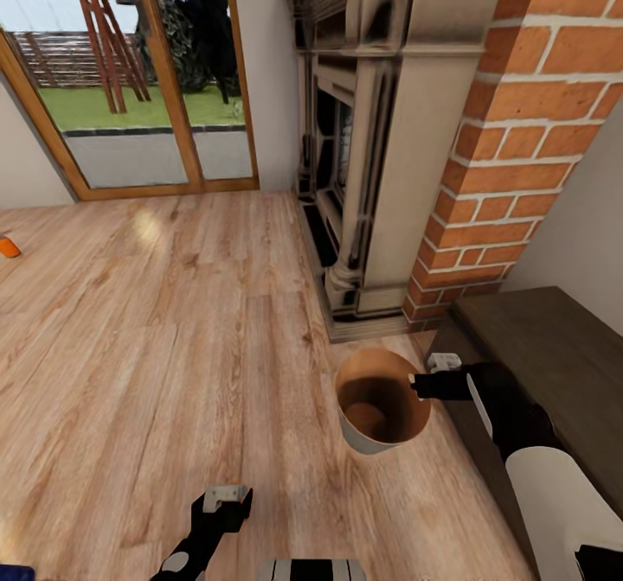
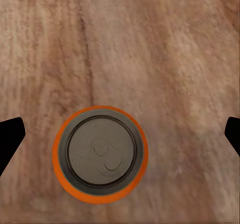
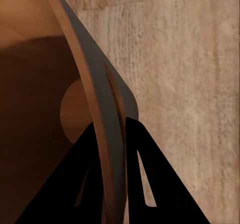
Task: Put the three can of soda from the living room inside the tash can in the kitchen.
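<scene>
The right hand is pinching one trash can's rim. The left hand, spread wide, is hovering over one orange soda can standing on the floor.

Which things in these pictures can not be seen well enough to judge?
- Head view: an orange thing is cut by the edge, too small to identify.
- Head view: the left gripper hides its own jaws and whatever is below.
- Left wrist view: the orange can of soda shows from above, its side unseen.

We find no text, label, brand, number or sign that can be read. The can shows us its plain silver top and tab, with no lettering legible.
</scene>
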